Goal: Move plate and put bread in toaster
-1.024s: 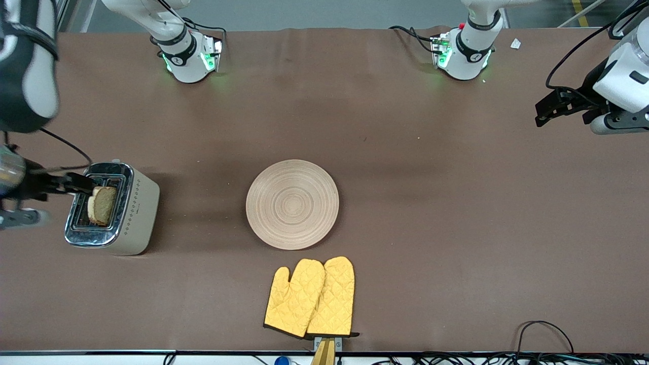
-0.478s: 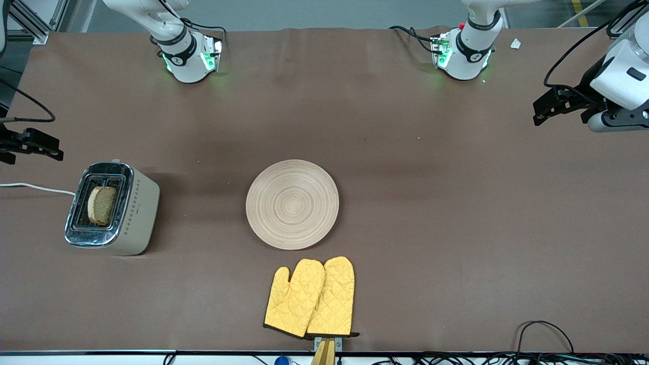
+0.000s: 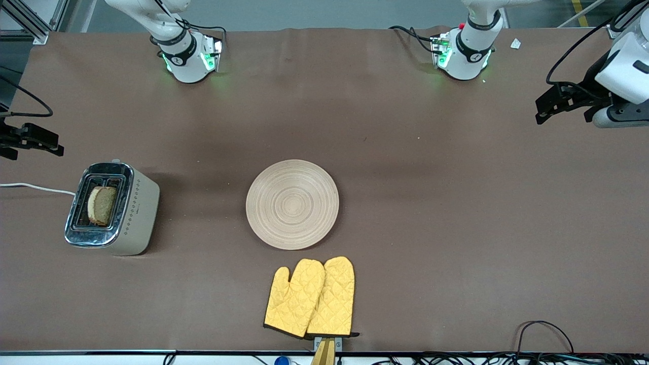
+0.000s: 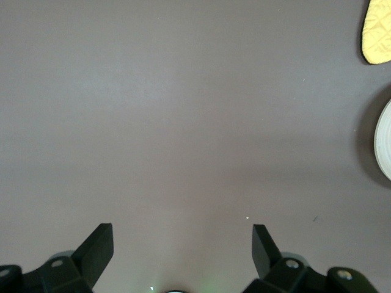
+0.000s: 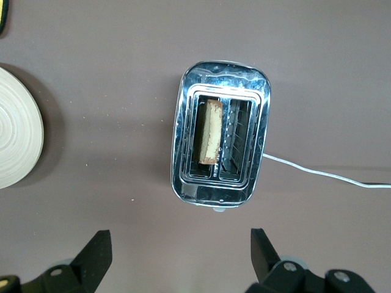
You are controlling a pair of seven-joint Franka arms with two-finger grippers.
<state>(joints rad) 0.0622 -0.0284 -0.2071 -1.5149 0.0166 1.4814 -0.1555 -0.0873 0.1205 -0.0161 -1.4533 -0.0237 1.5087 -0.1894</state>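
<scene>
The cream toaster (image 3: 137, 213) stands at the right arm's end of the table. The brown bread slice (image 3: 102, 205) stands upright in its slot on the plate's side; the other slot is empty. Both show in the right wrist view: toaster (image 5: 221, 183), bread (image 5: 212, 129). The light-wood plate (image 3: 292, 204) lies bare at the table's middle. My right gripper (image 3: 35, 144) (image 5: 180, 244) is open and empty, up over the table's end beside the toaster. My left gripper (image 3: 545, 109) is open and empty over the left arm's end of the table (image 4: 182, 238).
Two yellow oven mitts (image 3: 310, 298) lie nearer to the front camera than the plate. The toaster's white cord (image 3: 35, 187) runs off the table's end. The plate's rim (image 4: 385, 140) and a mitt tip (image 4: 379, 30) show in the left wrist view.
My right gripper has let go of the bread and drawn away from the toaster toward the table's end. The bread stays in the slot. The left gripper shifted slightly.
</scene>
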